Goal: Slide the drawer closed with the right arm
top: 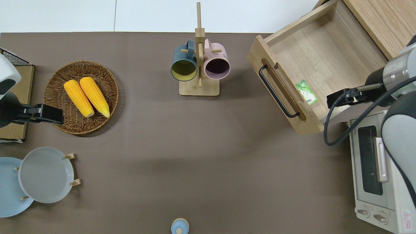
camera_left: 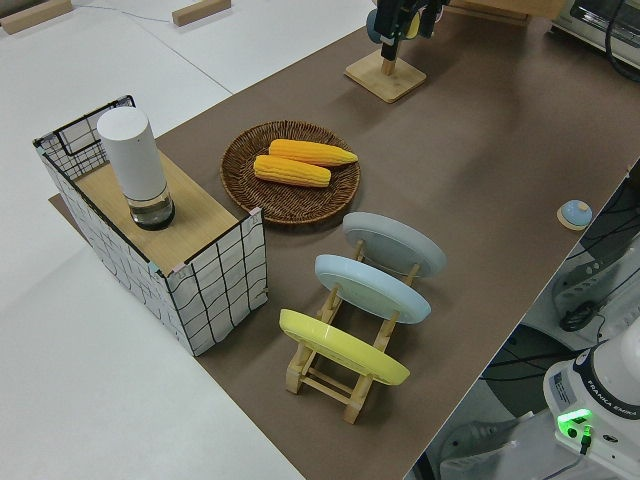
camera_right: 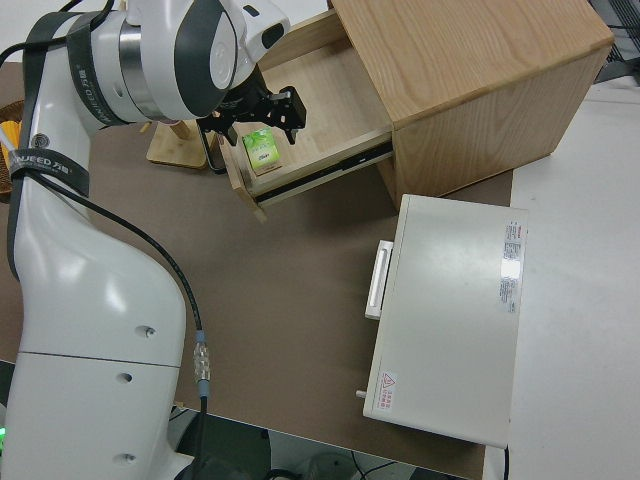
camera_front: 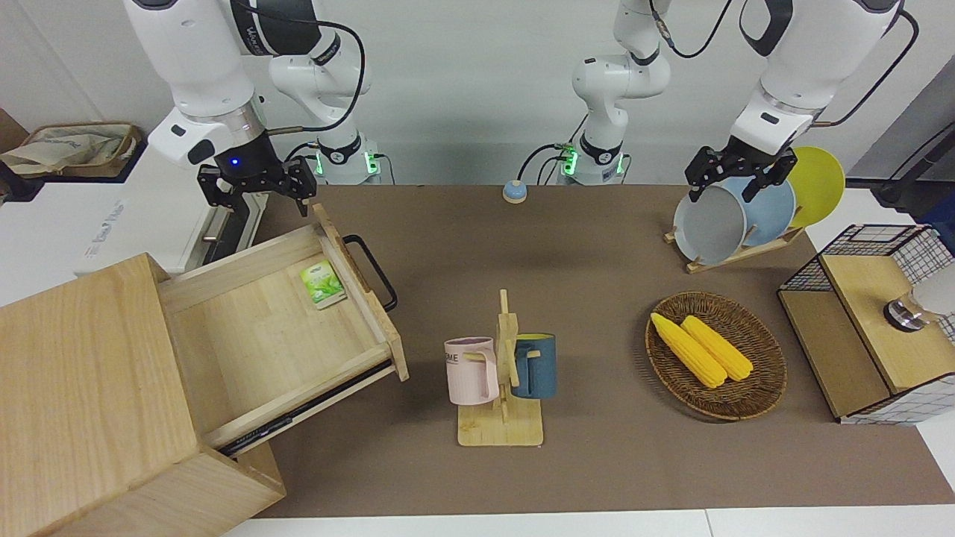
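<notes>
The light-wood drawer (camera_front: 254, 328) (top: 318, 55) (camera_right: 320, 90) stands pulled far out of the big cabinet (camera_front: 82, 388) (top: 383, 22). Its black U-shaped handle (camera_front: 373, 272) (top: 278, 92) faces the middle of the table. A small green packet (camera_front: 322, 284) (top: 306, 92) lies inside against the front panel. My right gripper (camera_front: 257, 190) (top: 334, 99) (camera_right: 258, 115) hangs open over the drawer's side wall nearest the robots, close to the packet and holding nothing. The left arm is parked, its gripper (camera_front: 735, 183) open.
A white oven (top: 373, 169) (camera_right: 450, 310) stands beside the drawer, nearer to the robots. A mug rack (camera_front: 501, 388) with two mugs faces the drawer front. A basket of corn (camera_front: 716, 354), a plate rack (camera_front: 739, 216) and a wire-mesh box (camera_front: 865, 321) occupy the left arm's end.
</notes>
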Action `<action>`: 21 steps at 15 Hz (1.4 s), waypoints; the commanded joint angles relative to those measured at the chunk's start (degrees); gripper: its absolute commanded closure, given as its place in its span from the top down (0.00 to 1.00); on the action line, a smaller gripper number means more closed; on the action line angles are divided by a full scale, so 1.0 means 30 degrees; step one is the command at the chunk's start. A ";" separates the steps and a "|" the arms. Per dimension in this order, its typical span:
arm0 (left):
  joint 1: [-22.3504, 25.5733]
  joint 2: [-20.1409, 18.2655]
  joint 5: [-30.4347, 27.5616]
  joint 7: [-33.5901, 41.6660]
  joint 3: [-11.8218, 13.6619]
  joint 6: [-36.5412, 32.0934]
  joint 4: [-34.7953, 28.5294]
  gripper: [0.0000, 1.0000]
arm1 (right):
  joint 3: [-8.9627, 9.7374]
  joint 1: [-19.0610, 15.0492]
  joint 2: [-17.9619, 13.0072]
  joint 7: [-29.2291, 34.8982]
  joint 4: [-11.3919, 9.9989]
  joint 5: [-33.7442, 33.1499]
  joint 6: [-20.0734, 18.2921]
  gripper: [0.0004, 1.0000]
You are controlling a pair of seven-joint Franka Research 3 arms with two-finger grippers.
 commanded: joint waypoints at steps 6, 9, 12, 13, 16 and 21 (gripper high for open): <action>0.0073 0.0217 0.0328 0.0185 -0.0122 -0.0375 0.0496 0.99 | 0.0124 -0.0840 -0.0317 -0.0040 0.0028 0.0380 -0.0058 0.98; 0.0073 0.0217 0.0328 0.0185 -0.0122 -0.0375 0.0496 0.99 | 0.0241 -0.0723 -0.0346 0.0105 0.0057 0.0380 -0.0058 0.98; 0.0073 0.0217 0.0328 0.0185 -0.0122 -0.0375 0.0496 0.99 | 0.0300 -0.0606 -0.0376 0.0106 0.0057 0.0379 -0.0669 0.98; 0.0073 0.0217 0.0328 0.0185 -0.0122 -0.0375 0.0496 0.99 | 0.0300 -0.0518 -0.0376 0.0106 0.0057 0.0409 -0.0760 0.98; 0.0073 0.0217 0.0328 0.0185 -0.0122 -0.0375 0.0496 0.99 | 0.0300 -0.0225 -0.0405 0.0106 0.0057 0.0438 -0.0848 0.98; 0.0073 0.0217 0.0328 0.0185 -0.0122 -0.0375 0.0496 0.99 | 0.0270 -0.0224 -0.0434 0.0106 0.0057 0.0321 -0.0907 0.98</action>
